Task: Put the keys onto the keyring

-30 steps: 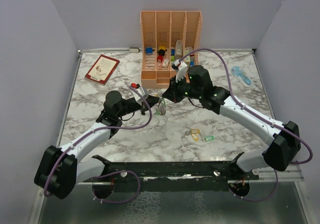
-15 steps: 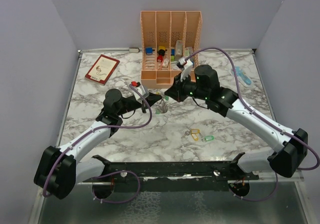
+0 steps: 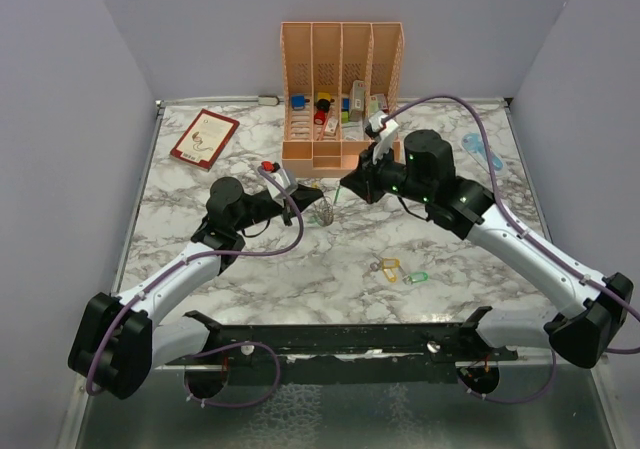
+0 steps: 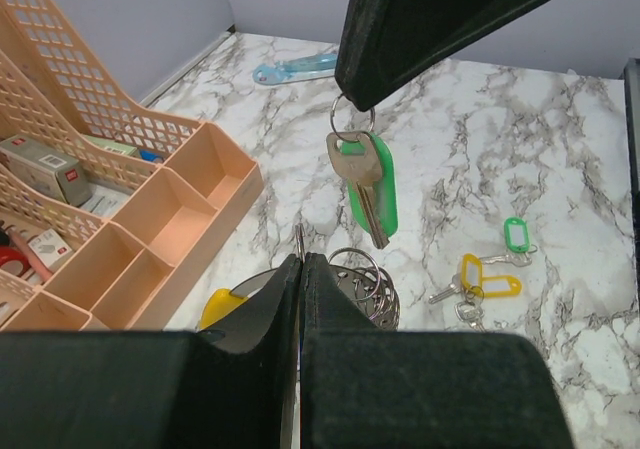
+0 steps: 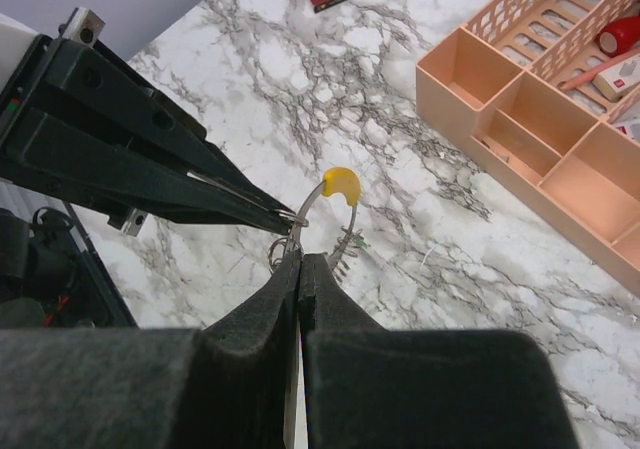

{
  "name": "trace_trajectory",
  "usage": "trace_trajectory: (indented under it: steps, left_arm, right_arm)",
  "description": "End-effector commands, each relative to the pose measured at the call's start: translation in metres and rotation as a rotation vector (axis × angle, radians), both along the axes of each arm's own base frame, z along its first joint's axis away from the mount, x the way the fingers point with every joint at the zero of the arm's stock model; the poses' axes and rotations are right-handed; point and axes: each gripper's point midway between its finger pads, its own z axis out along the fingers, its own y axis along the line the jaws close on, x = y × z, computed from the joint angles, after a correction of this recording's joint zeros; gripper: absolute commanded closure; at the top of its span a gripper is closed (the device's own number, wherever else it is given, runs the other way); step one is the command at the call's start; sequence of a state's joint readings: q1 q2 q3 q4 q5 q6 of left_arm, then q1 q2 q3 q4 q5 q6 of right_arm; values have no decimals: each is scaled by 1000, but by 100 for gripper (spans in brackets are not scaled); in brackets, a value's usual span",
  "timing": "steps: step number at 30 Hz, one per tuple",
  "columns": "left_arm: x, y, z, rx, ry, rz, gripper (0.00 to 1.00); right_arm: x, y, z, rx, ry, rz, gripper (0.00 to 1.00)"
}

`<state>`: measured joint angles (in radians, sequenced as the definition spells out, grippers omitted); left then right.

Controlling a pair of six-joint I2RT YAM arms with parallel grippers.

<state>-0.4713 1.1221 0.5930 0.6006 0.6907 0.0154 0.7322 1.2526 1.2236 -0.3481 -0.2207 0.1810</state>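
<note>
Right gripper [image 4: 352,97] pinched the green key [image 4: 365,184], left gripper [image 4: 301,264] pinched the keyring [image 4: 299,235]; I feared misalignment dropping it.

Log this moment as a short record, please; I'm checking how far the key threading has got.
left gripper: shut, pinching the keyring wire
right gripper: shut, green key dangling from it by its small ring
green key vs keyring: hangs just above it, apparently not yet threaded
loose keys: yellow-tagged and green-tagged, lying on the table
organizer: beside the grippers, untouched
</note>
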Motion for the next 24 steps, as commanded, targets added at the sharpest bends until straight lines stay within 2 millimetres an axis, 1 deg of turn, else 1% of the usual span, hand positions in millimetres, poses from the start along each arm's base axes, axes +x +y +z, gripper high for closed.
trace_trajectory:
  steps: [1,6,12,21,24]
  left_arm:
    - [2,-1,19,-43,-5,9,100]
    - [-2,-3,25,-79,45,-2,100]
    - [-2,-2,23,-86,65,3,100]
    - [-2,-2,22,-95,73,6,100]
    - [-1,-2,21,-94,74,9,100]
  right_arm:
    - [3,-13,1,-35,-88,-30,99]
    - [6,-14,-3,-39,-139,-21,99]
    - [7,-3,-10,-16,-149,11,99]
    - [13,12,-12,23,-155,47,99]
    - [11,17,-9,37,-152,62,99]
